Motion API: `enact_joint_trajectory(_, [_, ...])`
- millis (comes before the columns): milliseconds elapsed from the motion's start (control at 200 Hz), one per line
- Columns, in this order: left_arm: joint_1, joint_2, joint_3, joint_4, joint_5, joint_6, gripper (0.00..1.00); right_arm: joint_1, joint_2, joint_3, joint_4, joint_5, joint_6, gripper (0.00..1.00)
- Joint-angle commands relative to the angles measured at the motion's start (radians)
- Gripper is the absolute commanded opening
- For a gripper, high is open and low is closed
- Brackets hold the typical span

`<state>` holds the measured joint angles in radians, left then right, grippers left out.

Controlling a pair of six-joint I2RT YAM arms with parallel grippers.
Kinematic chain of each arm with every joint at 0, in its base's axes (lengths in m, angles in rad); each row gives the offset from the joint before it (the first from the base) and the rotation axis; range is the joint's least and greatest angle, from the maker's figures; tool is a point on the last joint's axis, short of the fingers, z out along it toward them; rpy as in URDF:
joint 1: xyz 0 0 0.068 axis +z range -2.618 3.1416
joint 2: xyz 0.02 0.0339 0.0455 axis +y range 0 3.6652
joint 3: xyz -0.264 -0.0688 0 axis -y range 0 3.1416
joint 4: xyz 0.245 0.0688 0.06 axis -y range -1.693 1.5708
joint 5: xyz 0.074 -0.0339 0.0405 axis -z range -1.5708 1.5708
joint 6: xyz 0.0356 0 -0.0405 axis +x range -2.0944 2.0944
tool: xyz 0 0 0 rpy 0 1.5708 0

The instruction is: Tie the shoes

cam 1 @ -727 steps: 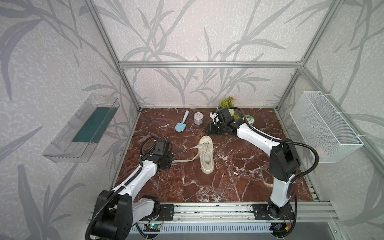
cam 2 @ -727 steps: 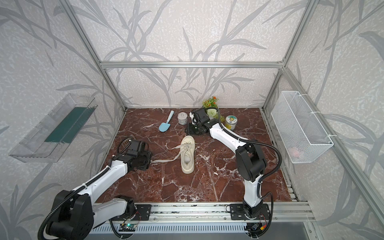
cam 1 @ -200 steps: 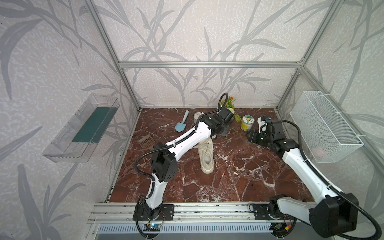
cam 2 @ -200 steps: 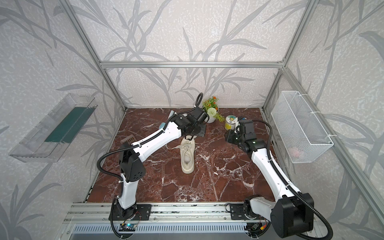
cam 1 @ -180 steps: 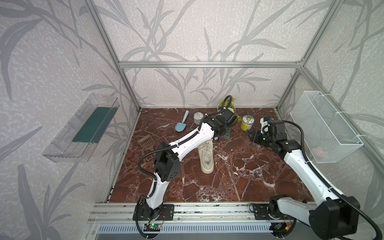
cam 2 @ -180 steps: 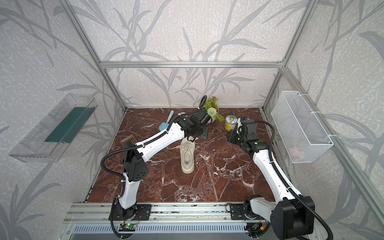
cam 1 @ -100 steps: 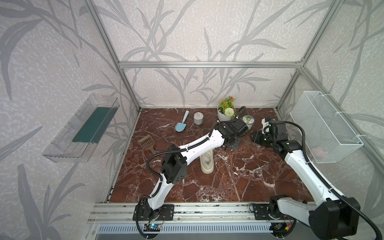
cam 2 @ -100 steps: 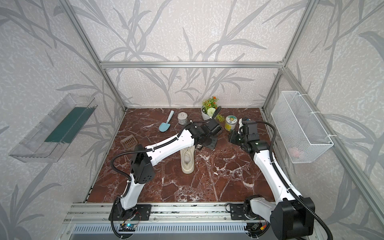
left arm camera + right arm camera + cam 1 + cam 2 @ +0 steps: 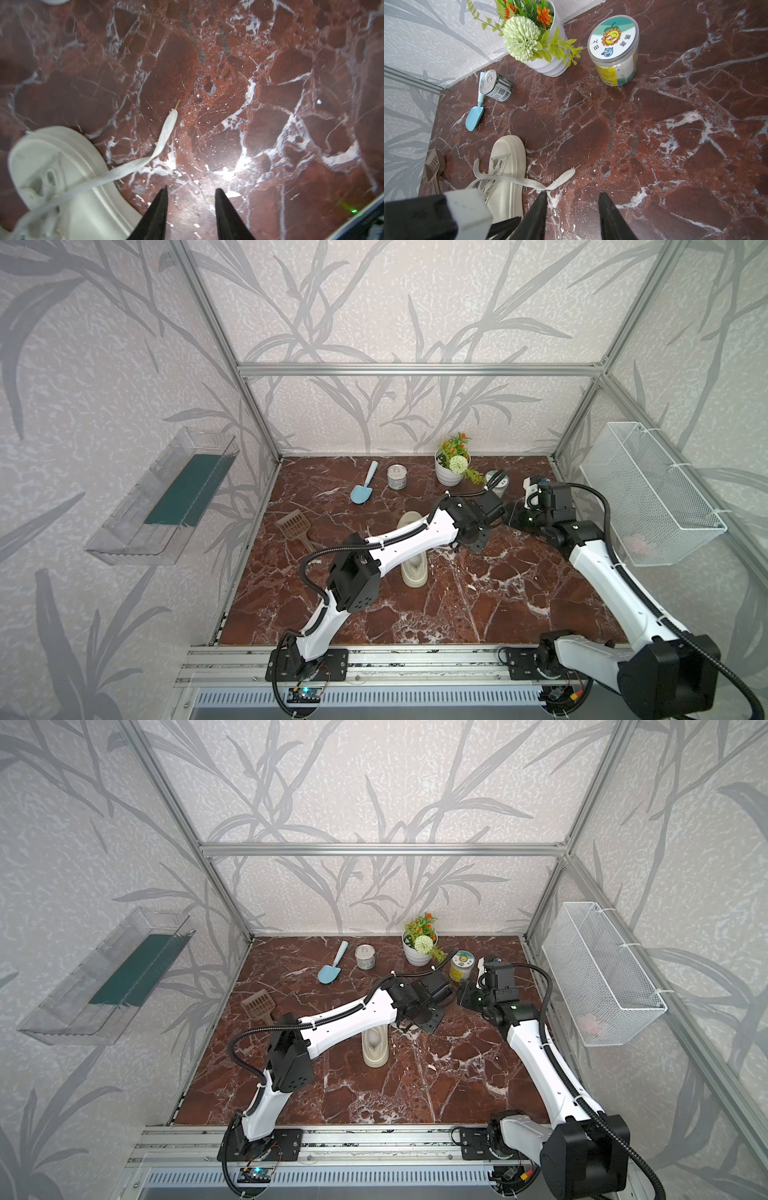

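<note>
Left gripper (image 9: 191, 188) and right gripper (image 9: 572, 192) both hang with jaws apart and nothing held, seemingly mid first crossover, so next one must pinch the flat cream lace (image 9: 562, 176) trailing off the chunky-soled cream sneaker (image 9: 508, 153).

Dark red marble tabletop (image 9: 675, 145), veined in white, fills our view. On it we see a cream sneaker (image 9: 508, 158) with off-white laces (image 9: 529, 182), a sky-blue trowel (image 9: 474, 116), a silver can (image 9: 498, 87) banded black and white, a brown slotted scoop (image 9: 432, 166), and a white ribbed pot (image 9: 550, 66) of orange and pale-green flowers (image 9: 521, 39). We note a yellow-sided jar (image 9: 614, 70), a cartoon sunflower on its lid (image 9: 613, 39). Grey leaf shapes pattern the pale walls (image 9: 374, 302).
</note>
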<state>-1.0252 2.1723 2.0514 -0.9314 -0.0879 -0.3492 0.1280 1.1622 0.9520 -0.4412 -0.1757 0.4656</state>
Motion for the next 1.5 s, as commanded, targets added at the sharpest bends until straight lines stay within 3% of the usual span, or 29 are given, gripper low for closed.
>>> enact_joint_trajectory(0, [-0.002,-0.032,-0.029,-0.017,-0.030,0.026,0.42,-0.004,-0.018,-0.002,-0.015,0.014,-0.011,0.43])
enact_joint_trajectory(215, [0.005,-0.088,-0.042,-0.025,-0.113,0.000,0.42,-0.005,-0.016,-0.019,-0.021,0.023,-0.017,0.46])
enact_joint_trajectory(555, [0.091,-0.221,-0.169,0.062,-0.069,-0.025,0.42,-0.004,0.030,-0.037,0.014,-0.036,-0.051,0.47])
enact_joint_trajectory(675, [0.167,-0.281,-0.235,0.093,-0.022,-0.079,0.42,0.012,0.114,-0.018,0.007,-0.117,-0.095,0.48])
enact_joint_trajectory(830, [0.271,-0.390,-0.400,0.179,0.034,-0.106,0.42,0.105,0.252,0.036,-0.011,-0.124,-0.143,0.50])
enact_joint_trajectory(1030, [0.370,-0.577,-0.649,0.312,0.016,-0.144,0.43,0.178,0.419,0.099,0.011,-0.156,-0.167,0.53])
enact_joint_trajectory(1290, [0.497,-0.733,-0.858,0.321,0.031,-0.169,0.43,0.244,0.601,0.219,-0.006,-0.210,-0.272,0.70])
enact_joint_trajectory(1495, [0.539,-0.819,-0.960,0.320,0.031,-0.188,0.43,0.256,0.697,0.277,-0.014,-0.221,-0.301,0.76])
